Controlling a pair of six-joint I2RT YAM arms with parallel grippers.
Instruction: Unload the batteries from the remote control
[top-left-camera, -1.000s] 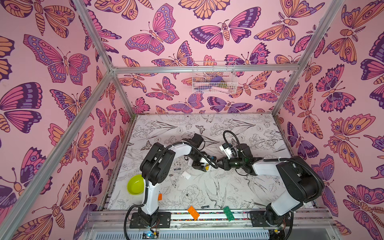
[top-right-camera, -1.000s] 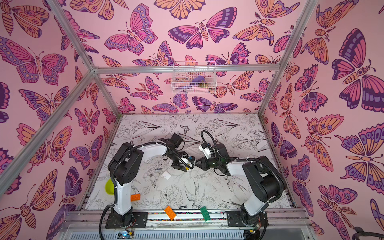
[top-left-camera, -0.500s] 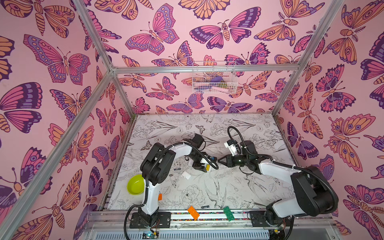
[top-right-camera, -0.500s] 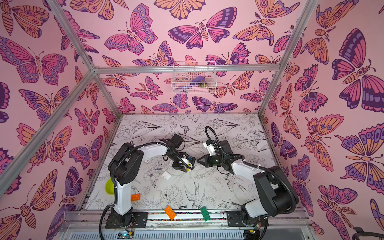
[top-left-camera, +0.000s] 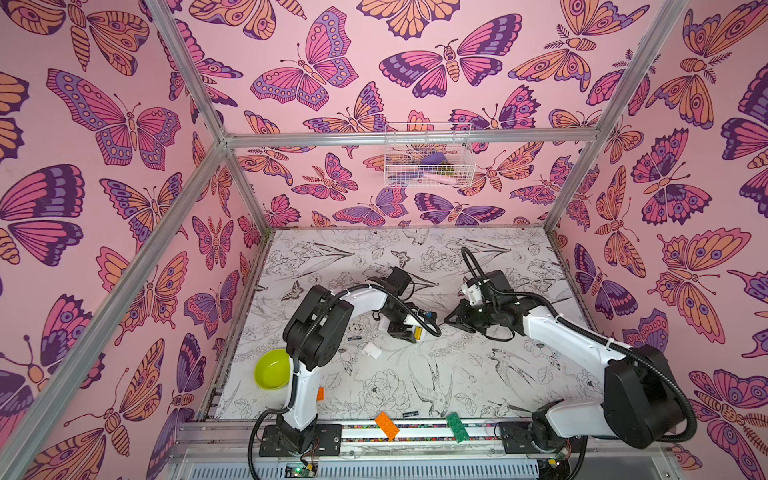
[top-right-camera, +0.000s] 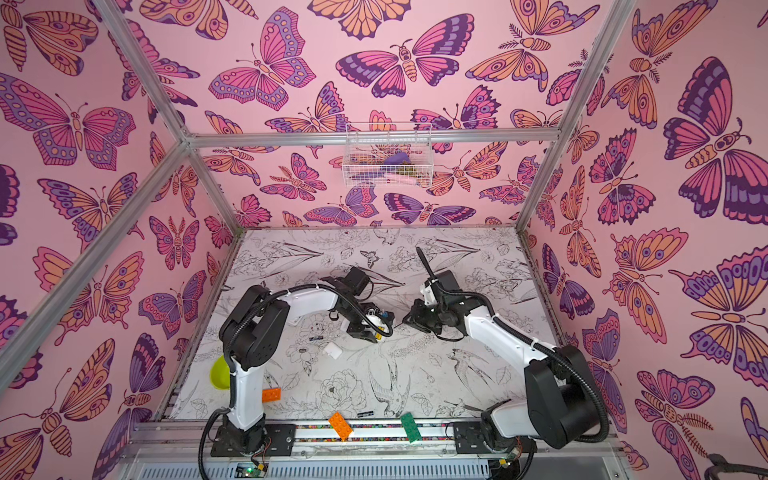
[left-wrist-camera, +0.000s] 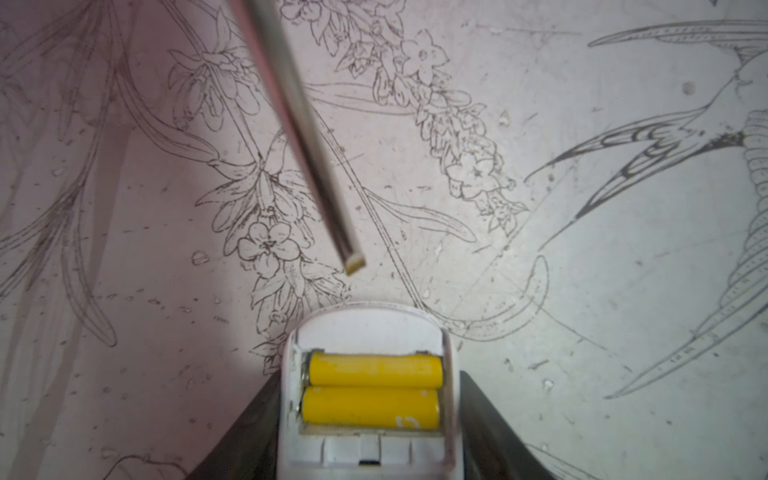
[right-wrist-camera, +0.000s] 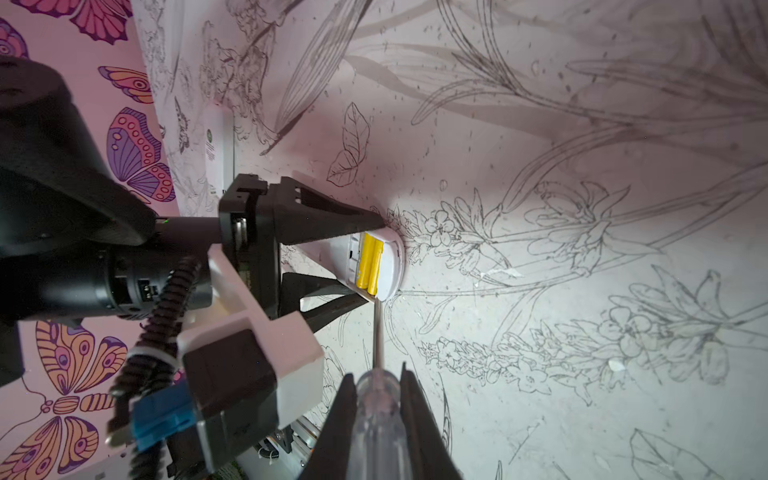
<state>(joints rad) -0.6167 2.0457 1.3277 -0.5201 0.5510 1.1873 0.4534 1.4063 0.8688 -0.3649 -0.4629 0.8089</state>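
Left wrist view, nearest the lens: the left gripper (left-wrist-camera: 365, 432) is roughly half open, its two dark fingers clamped on the sides of the white remote (left-wrist-camera: 365, 328). The lid is off the bay. Two yellow batteries (left-wrist-camera: 374, 370) lie in it side by side, touching each other. Just beyond the remote's rounded end, the flat tip of the screwdriver (left-wrist-camera: 299, 137) hangs clear of the plastic over the printed table (left-wrist-camera: 602, 270).

In the right wrist view, the right gripper (right-wrist-camera: 378, 415) is closed tight on the screwdriver's clear handle. The metal shaft points at the end of the bay.

The step in hand looks like prying out the yellow pair. The next move calls for bringing the tip into the gap at one battery's end. It should then lever gently while the left arm holds the remote steady, because a slip could skid the tip across the casing.

Farther off, in a top view, the white cover (top-left-camera: 371, 351) lies on the table. What looks like a black battery (top-left-camera: 355, 338) lies near it, and a second small dark piece sits by the front rail. That half of the job seems done.
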